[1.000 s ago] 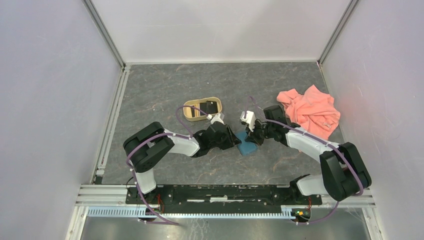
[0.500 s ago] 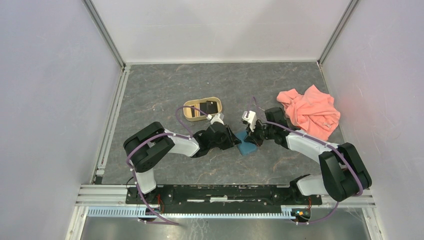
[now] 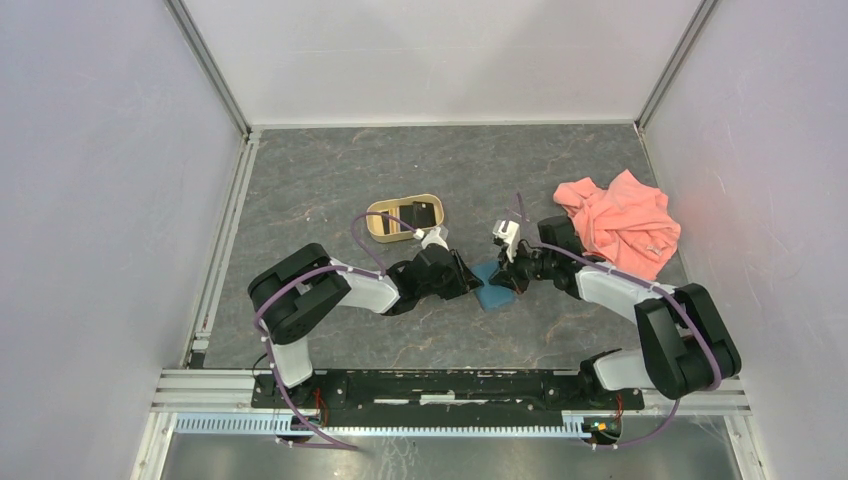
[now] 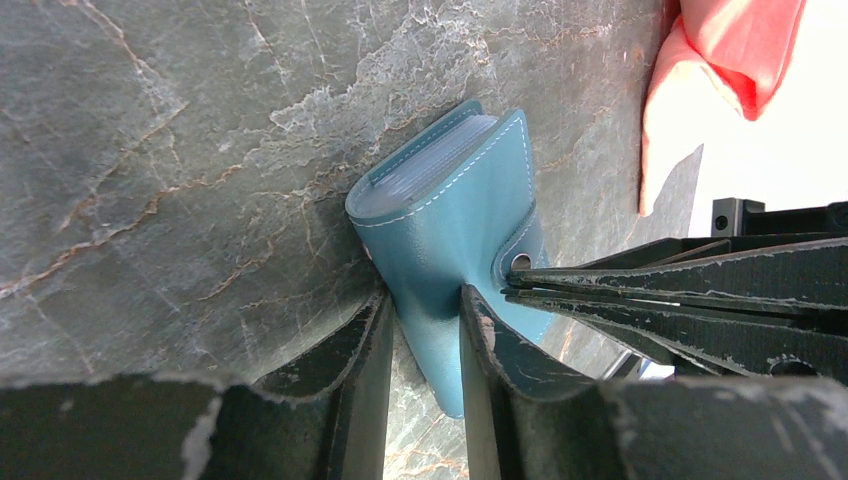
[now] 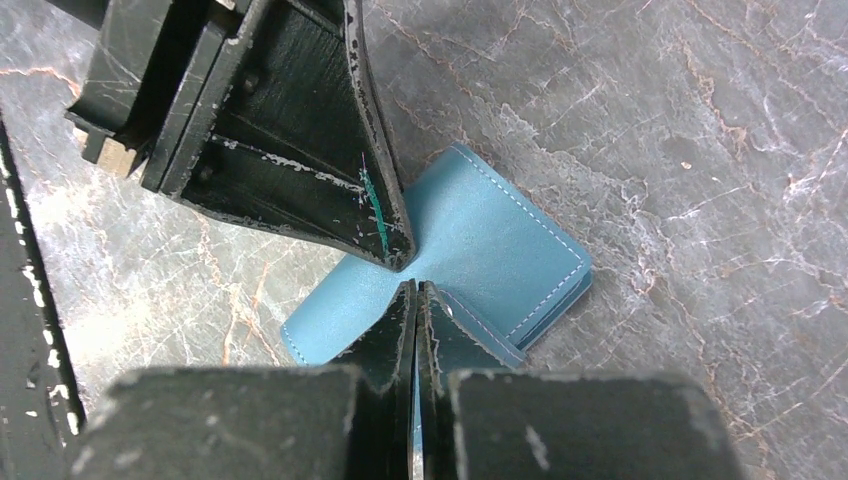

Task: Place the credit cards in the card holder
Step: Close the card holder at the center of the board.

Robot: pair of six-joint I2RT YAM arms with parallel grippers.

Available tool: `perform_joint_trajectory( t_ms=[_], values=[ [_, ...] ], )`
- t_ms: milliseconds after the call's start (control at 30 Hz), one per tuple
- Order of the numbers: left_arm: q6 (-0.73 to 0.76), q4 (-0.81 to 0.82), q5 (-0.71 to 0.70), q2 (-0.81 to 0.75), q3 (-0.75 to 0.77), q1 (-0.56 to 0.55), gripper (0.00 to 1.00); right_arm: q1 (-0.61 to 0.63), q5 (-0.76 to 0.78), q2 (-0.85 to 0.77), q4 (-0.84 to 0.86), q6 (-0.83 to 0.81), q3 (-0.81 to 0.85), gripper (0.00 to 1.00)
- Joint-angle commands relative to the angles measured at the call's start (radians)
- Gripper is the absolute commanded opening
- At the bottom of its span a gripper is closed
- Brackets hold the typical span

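step in hand: opening the card holder (image 4: 450,200), no card loading yet. holder sits on the table (image 3: 330,180) at centre of the top view, between the two arms, folded shut.

left gripper (image 4: 425,300) is clamped across the holder's cover midway along its left edge, one finger each side of the teal leather, pinning it down. right gripper (image 5: 416,285) has its fingers pressed fully together, tips right at the snap tab (image 4: 518,262). can't tell whether the strap is nipped between them or they're just poking at it.

credit cards (image 3: 423,212) are in the tan tray (image 3: 370,225), upper centre of the top view, well apart from the holder. only a dark one reads clearly. pink cloth (image 3: 620,225) at right, not involved.

next move, my read: right tips need to catch the tab and peel it off the snap while left keeps the body from sliding. thin strap, easy to slip off. then fold the cover back to expose the pockets before going for the tray.

view differences: left wrist shows the stacked pocket edges at the holder's upper end and the snap hole. right wrist shows the cover stitching and how close the two grippers are, nearly touching. top view alone shows tray and cards, but the holder is mostly hidden under the grippers there.
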Motion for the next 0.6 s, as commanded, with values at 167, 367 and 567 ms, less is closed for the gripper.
perform_joint_trajectory(
  t_ms=[167, 367, 567],
  values=[
    [-0.03, 0.005, -0.028, 0.031, -0.007, -0.003, 0.35, -0.074, -0.159, 0.102, -0.035, 0.087, -0.051, 0.0],
    [-0.028, 0.005, -0.031, 0.031, -0.004, -0.003, 0.35, -0.106, -0.206, 0.148, -0.013, 0.109, -0.067, 0.0],
    [-0.025, 0.005, -0.027, 0.033, 0.002, -0.003, 0.35, -0.17, -0.25, 0.204, -0.009, 0.129, -0.08, 0.0]
  ],
)
